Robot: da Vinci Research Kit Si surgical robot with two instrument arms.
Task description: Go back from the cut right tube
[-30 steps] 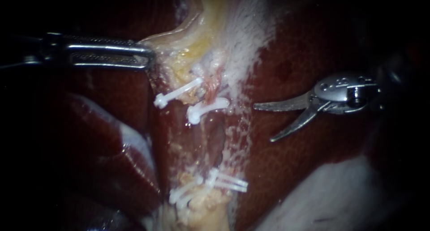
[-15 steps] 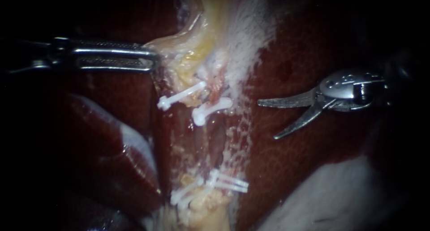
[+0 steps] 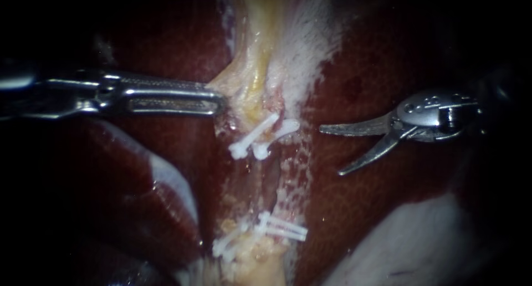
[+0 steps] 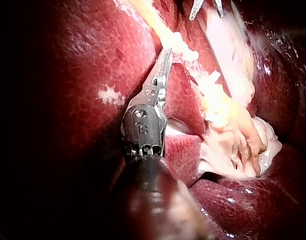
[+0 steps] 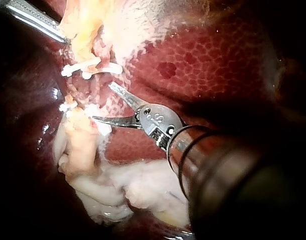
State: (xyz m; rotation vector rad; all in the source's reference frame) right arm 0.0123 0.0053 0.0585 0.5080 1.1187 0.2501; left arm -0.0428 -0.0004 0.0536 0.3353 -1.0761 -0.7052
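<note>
My left instrument (image 3: 217,100) comes in level from the left, its long jaws shut on the edge of the yellowish tissue (image 3: 249,81) above the clips. The left wrist view shows those jaws (image 4: 169,56) pinching the same pale strand. Two white upper clips (image 3: 260,137) cross the tube stump just below that hold. Further down lie the lower clips (image 3: 269,229), with a dark gap (image 3: 267,180) between the two sets. My right instrument (image 3: 331,151) is out over the liver, right of the clips, its curved blades open and touching nothing. The right wrist view shows the blades (image 5: 103,102) apart beside the clips (image 5: 85,67).
Dark red liver (image 3: 377,208) surrounds the clipped strip. A whitish frayed band (image 3: 307,47) runs up beside the yellow tissue. A pale lobe (image 3: 421,241) sits low on the right, and pale fatty tissue (image 5: 122,190) lies under the lower clips.
My left instrument has moved right with the tissue it holds, and the upper clips have swung right and closer together. My right instrument drew slightly right, blades still open.
</note>
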